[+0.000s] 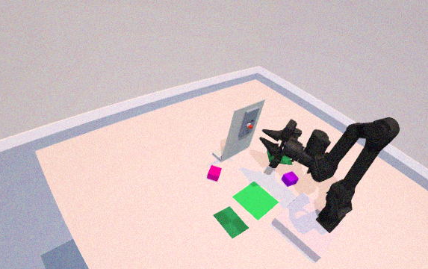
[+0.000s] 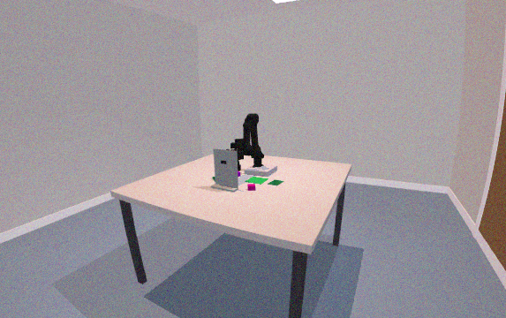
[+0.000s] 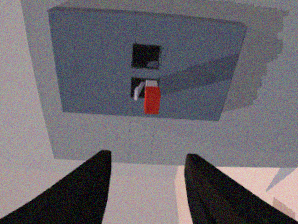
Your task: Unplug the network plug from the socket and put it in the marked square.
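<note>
A grey upright panel point(image 1: 236, 146) point(image 2: 225, 174) stands on the table. Its darker socket plate point(image 1: 244, 131) point(image 3: 93, 63) holds the plug point(image 1: 250, 126) point(image 3: 152, 99), which has a red body and a thin pale tab. The plug sits in the lower socket, under an empty dark socket point(image 3: 147, 55). My gripper point(image 1: 262, 135) point(image 3: 148, 161) faces the plate from a short way off, a little below the plug. Its fingers stand partly apart with nothing between them and touch nothing. The bright green marked square point(image 1: 255, 199) point(image 2: 257, 180) lies on the table in front of the panel.
A magenta cube point(image 1: 214, 172) point(image 2: 251, 186) lies near the panel's foot and a purple cube point(image 1: 290, 178) lies beside the arm. A dark green patch point(image 1: 231, 222) lies by the square; another point(image 1: 285, 161) is under the wrist. A pale slab point(image 1: 296, 240) lies under the arm's base.
</note>
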`<state>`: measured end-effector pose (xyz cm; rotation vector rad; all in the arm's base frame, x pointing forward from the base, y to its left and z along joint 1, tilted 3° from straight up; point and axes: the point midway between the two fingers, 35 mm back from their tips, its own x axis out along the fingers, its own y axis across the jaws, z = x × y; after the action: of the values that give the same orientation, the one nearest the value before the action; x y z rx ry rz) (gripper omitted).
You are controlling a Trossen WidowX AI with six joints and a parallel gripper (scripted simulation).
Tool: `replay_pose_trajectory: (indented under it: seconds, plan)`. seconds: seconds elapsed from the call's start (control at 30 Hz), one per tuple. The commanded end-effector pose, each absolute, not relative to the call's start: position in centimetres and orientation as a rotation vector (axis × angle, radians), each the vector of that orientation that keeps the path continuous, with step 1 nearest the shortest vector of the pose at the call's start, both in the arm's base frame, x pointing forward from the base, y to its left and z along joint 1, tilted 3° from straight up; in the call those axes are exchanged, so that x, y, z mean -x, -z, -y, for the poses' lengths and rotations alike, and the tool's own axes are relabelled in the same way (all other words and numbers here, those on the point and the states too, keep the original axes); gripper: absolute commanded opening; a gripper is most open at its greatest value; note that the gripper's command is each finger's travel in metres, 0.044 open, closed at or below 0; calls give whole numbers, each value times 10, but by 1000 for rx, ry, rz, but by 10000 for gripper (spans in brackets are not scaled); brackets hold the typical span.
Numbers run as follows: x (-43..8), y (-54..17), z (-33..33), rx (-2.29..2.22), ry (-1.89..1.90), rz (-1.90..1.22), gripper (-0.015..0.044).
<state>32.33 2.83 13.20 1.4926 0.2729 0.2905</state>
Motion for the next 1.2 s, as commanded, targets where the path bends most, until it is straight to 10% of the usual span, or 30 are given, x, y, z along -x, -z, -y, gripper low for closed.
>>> replay_pose_trajectory:
  seconds: [0.0,1.17]
  plan:
    - [-328,-132,-29,-1501,-293,-278,156]
    - [-380,-134,-35,-1500,-297,-274,156]
